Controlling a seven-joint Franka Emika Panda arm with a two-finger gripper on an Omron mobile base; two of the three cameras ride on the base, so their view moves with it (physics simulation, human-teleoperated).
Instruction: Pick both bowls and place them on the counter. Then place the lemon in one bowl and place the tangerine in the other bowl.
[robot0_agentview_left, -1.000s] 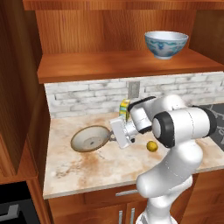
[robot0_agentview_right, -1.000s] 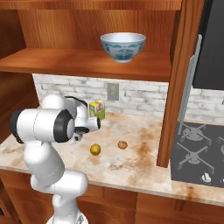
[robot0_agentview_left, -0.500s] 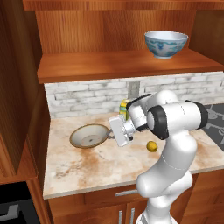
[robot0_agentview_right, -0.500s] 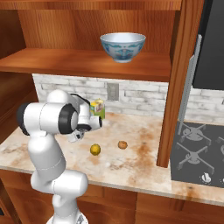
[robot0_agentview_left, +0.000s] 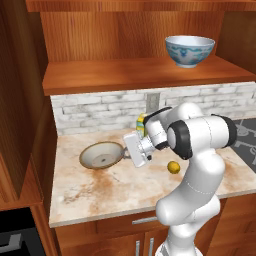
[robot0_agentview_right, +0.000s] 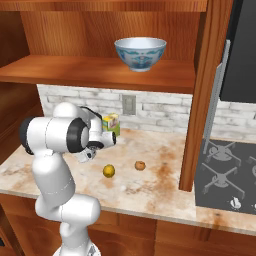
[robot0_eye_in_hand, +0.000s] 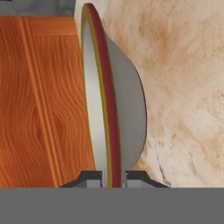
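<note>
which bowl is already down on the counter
The shallow tan-rimmed bowl, sitting on the counter with its rim between the fingers. The blue-patterned bowl is up on the wooden shelf.

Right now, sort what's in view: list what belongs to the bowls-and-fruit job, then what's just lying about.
Job:
shallow bowl, its rim clamped in the gripper
patterned bowl up on the wooden shelf
lemon
tangerine
counter

Lying about:
yellow-green carton
wall outlet
stove

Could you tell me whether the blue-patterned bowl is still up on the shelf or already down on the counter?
Still on the shelf: the blue-patterned bowl sits upright on the wooden shelf, above the counter.
</note>
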